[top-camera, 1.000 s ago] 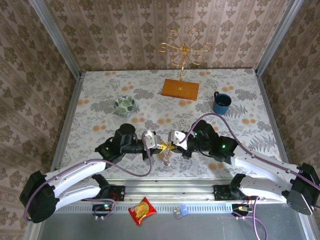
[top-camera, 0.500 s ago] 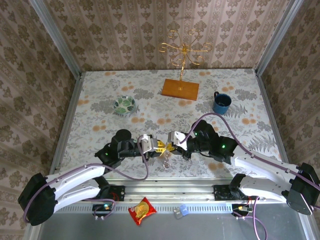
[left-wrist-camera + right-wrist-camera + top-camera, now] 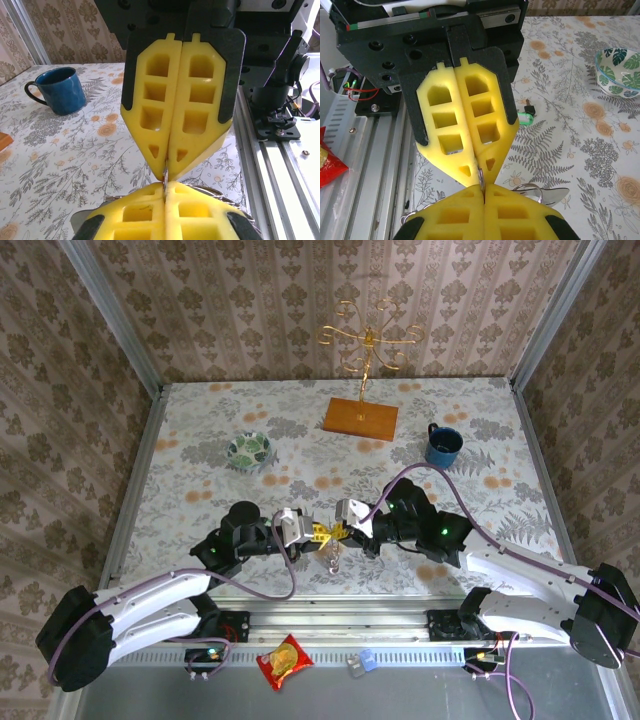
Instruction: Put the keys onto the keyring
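Pinch from both sides on one thin metal ring [image 3: 481, 175]: left gripper [image 3: 313, 534] clamped tight, right gripper [image 3: 337, 531] clamped tight, nose to nose above the near edge of the table [image 3: 200, 470]. Rest of the keyring [image 3: 331, 554] dangling just under the tips, too small from above to read in detail. Green key [image 3: 524, 117] lying loose on the table beside the left gripper, apart from the ring, not yet threaded.

Judged as mid-task: ring held, key waiting.

Likely trouble from here:
- Slipping. Thin wire caught only at the very points of soft pads [image 3: 462, 159]; any twist or uneven pull could pop it free and drop the keyring.
- Springing or bending the ring if drawn apart too hard.
- Losing control on releasing one side to fetch the key: single pinch, hanging weight, ring free to swing or turn.
- Knocking the green key away with a wrist while turning; tiny, flat, hard to lift off the table.
- Tips jamming together, being so close.
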